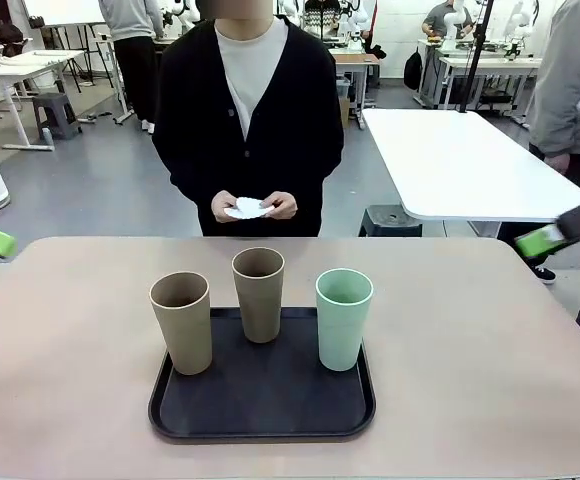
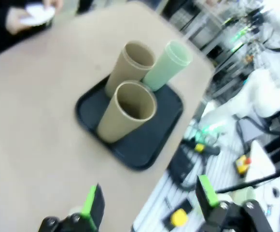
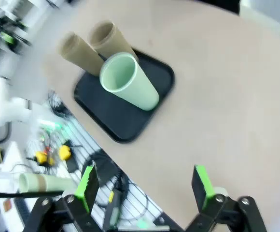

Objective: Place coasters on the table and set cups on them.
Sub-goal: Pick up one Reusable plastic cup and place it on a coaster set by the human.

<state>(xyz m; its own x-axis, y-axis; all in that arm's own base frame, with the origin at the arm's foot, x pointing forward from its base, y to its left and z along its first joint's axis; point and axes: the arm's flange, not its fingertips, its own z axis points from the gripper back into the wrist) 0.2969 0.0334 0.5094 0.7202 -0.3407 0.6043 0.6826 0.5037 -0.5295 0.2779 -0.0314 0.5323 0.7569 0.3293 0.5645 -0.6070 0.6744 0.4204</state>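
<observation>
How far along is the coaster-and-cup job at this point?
Done: nothing yet; no coaster lies on the table. In hand: the person's hands hold the white coasters beyond the far edge. Left: the two beige cups and the mint green cup stand on the black tray, so every coaster and cup needs placing. The left gripper and right gripper are open and empty.

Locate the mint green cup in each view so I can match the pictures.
Front view: mint green cup at the right edge of the black tray.
Left wrist view: upper middle, behind the brown cups.
Right wrist view: left of centre, in front of them.
Shared landmark: the black tray.
</observation>
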